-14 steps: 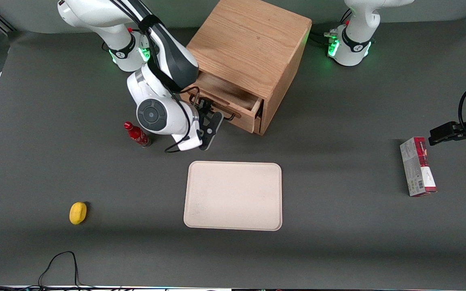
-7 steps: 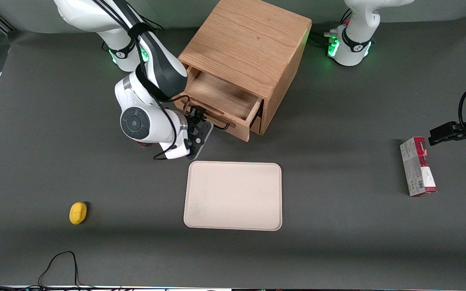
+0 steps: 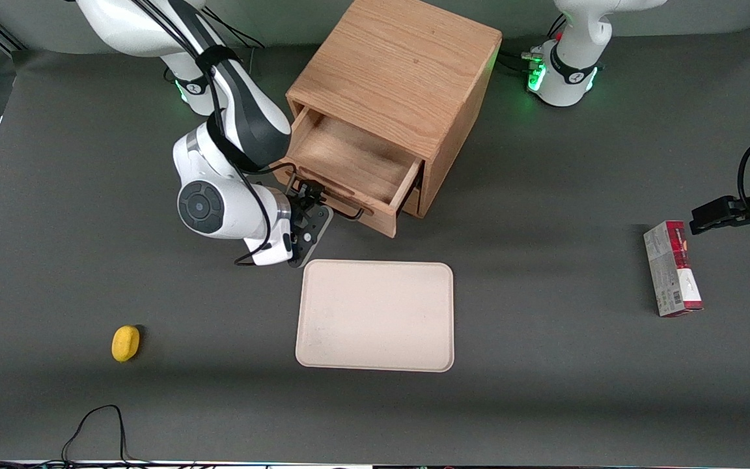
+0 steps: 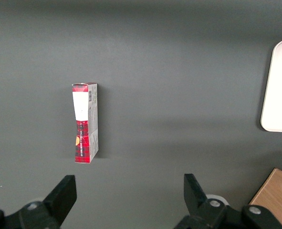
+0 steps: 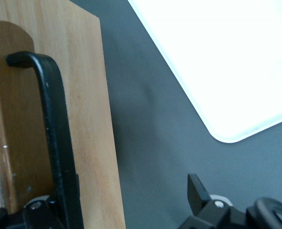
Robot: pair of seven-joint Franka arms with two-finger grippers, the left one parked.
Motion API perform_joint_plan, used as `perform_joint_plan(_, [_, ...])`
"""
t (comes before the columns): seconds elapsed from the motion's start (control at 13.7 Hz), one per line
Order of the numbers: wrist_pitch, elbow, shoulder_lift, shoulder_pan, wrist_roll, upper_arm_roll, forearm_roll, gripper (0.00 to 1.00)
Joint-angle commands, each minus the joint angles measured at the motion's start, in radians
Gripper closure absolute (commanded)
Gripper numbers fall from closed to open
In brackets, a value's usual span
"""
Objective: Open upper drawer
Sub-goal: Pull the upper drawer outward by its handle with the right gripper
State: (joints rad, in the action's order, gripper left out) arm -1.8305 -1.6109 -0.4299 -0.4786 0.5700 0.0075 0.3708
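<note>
The upper drawer point(image 3: 349, 166) of the oak cabinet point(image 3: 401, 71) stands pulled well out toward the front camera, its plain wooden interior open to view. The hand point(image 3: 313, 200) sits at the drawer front, at the end of the black bar handle point(image 3: 342, 207) nearer the working arm. In the right wrist view the handle point(image 5: 55, 138) runs down along one finger point(image 5: 40, 212), while the other finger point(image 5: 198, 193) stands well apart over the grey bench point(image 5: 150, 143); the hand is spread wide, hooked on the bar rather than pinching it. A cream tray point(image 3: 375, 316) lies nearer the front camera than the drawer. A yellow lemon point(image 3: 125, 342) lies toward the working arm's end of the bench, a red-and-white carton point(image 3: 672, 268) toward the parked arm's end.
</note>
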Motion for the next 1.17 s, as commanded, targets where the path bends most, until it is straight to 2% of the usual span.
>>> perform_joint_plan(0.0, [-0.007, 0.048, -0.036, 0.023, 0.019, 0.002, -0.012, 0.0])
perform_joint_plan(1.09, [-0.007, 0.177, -0.121, 0.107, 0.019, 0.003, -0.009, 0.0])
